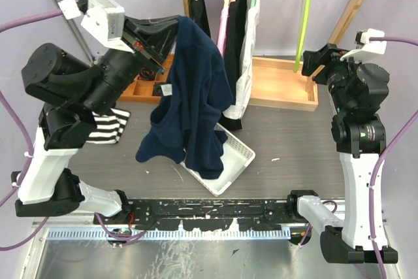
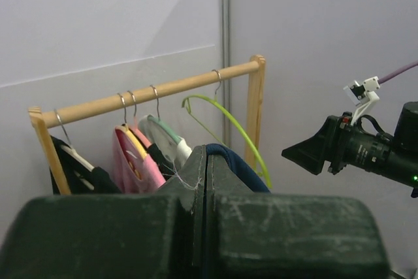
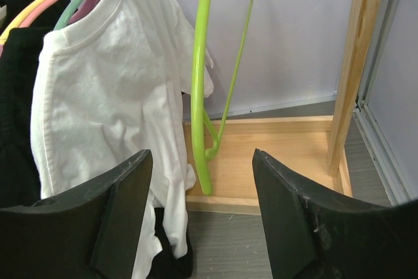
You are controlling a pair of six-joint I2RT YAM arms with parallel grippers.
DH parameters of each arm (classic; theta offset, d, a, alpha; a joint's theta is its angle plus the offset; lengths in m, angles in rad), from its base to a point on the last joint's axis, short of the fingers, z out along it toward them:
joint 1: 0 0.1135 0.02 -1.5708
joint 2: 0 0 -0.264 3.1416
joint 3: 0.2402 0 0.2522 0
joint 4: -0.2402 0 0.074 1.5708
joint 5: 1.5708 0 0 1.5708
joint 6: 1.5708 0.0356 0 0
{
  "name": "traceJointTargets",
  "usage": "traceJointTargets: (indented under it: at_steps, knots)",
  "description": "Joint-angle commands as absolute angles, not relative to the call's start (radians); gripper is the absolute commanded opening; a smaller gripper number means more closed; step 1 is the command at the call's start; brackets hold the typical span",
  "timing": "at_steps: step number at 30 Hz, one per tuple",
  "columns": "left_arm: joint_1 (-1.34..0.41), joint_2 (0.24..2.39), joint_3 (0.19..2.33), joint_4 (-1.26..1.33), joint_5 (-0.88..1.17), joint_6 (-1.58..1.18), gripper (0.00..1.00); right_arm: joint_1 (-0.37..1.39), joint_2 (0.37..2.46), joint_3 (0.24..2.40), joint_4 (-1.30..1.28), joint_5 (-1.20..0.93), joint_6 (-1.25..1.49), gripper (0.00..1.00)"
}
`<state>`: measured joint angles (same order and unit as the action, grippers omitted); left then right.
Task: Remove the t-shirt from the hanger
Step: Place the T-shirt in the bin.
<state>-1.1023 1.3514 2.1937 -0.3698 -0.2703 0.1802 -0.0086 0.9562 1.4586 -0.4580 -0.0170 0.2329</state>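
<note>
A navy t-shirt (image 1: 196,102) hangs free of any hanger, pinched at its top edge by my left gripper (image 1: 171,31), which is shut on it. It dangles over the white basket (image 1: 240,159). In the left wrist view the navy cloth (image 2: 245,164) bulges beside the closed jaws of the left gripper (image 2: 206,151). A bare lime-green hanger (image 1: 304,21) hangs at the rail's right end. My right gripper (image 1: 312,63) stands open just in front of that green hanger (image 3: 199,83), touching nothing.
The wooden clothes rack (image 1: 281,83) stands at the back with a white t-shirt (image 3: 111,83), black garments (image 1: 199,1) and pink, yellow and green hangers. A striped cloth (image 1: 108,127) lies at the left. The rack's right post (image 3: 353,63) is near my right gripper.
</note>
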Motion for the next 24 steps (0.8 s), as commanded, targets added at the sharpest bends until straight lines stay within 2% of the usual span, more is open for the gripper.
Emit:
traceJointTargets:
  at_steps: [1,7,19,24]
  knots:
    - [-1.104,1.357,2.165,-0.362,-0.235,0.107,0.00,-0.012,0.933,1.448,-0.423,-0.036,0.256,0.69]
    - [-1.103,1.342,2.041,-0.320,-0.235,0.065,0.00,-0.012,0.902,1.416,-0.424,-0.040,0.263,0.69]
    - [-1.102,1.435,2.034,-0.288,-0.241,0.098,0.00,-0.012,0.870,1.386,-0.424,-0.055,0.273,0.69]
    - [-1.102,1.360,1.891,-0.263,-0.236,0.049,0.00,-0.012,0.860,1.370,-0.421,-0.070,0.276,0.69]
